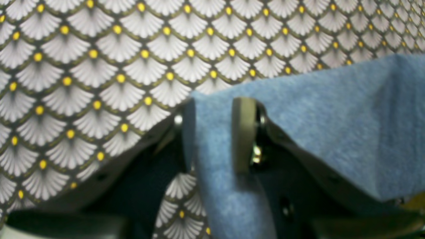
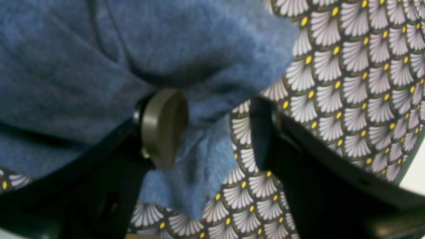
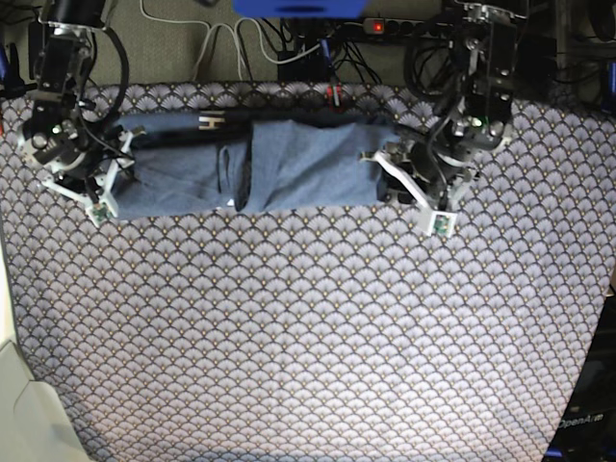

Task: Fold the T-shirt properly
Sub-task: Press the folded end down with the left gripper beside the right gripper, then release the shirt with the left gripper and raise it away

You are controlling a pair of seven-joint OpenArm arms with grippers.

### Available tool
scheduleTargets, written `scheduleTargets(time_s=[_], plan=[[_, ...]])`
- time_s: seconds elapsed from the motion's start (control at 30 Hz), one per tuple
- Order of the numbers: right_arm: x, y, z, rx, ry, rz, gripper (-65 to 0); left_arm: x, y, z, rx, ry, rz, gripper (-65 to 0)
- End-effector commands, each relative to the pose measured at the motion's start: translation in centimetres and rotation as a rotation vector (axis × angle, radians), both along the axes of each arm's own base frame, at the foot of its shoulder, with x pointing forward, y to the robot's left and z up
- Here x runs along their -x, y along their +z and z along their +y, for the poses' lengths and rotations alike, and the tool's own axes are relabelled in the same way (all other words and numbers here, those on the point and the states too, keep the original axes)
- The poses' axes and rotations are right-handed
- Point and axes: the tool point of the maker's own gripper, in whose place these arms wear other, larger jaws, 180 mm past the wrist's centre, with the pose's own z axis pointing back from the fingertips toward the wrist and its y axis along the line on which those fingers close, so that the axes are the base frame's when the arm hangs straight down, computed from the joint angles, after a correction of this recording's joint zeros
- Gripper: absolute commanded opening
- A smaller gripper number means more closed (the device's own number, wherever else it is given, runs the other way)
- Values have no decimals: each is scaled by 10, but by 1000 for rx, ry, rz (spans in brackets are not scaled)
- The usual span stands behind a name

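Observation:
The slate-blue T-shirt (image 3: pixel 289 164) lies as a long, folded band across the far part of the table, plain side up. At its right end, my left gripper (image 3: pixel 397 178) is part open over the T-shirt's edge. In the left wrist view the blue cloth (image 1: pixel 315 126) fills the gap of the left gripper (image 1: pixel 214 109) and lies beneath the pads (image 1: pixel 244 132). My right gripper (image 3: pixel 114 178) sits at the band's left end. In the right wrist view it (image 2: pixel 212 103) stands open, a flap of T-shirt (image 2: pixel 199 156) hanging beside one pad (image 2: pixel 162 126) and apart from the other finger.
A grey-and-tan fan-patterned cloth (image 3: pixel 308 327) covers the whole table. Cables and a power strip (image 3: pixel 385 26) run behind the far edge. A pale surface (image 3: pixel 24 414) borders the near left corner.

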Motion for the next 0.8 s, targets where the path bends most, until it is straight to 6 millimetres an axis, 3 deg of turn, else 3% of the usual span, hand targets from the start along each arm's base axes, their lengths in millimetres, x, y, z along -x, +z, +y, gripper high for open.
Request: scheduleTargets(time_s=[0.0,0.3,0.63,0.77], plan=[[-9,11,-6,12,-1,-40,-298,-6,10,-1,9,-2,-40,-459],[7,-17,-9,-16,-27,50,-298,-5,10,2,3,-4,-38,-459],[12,-22,-6,-27,-31,66,-298,-8,20,7,-16,-13,-68,-458],[8,-20,9,-121,-30,42,-298,-8,20,9,-21,-15,-68,-458]])
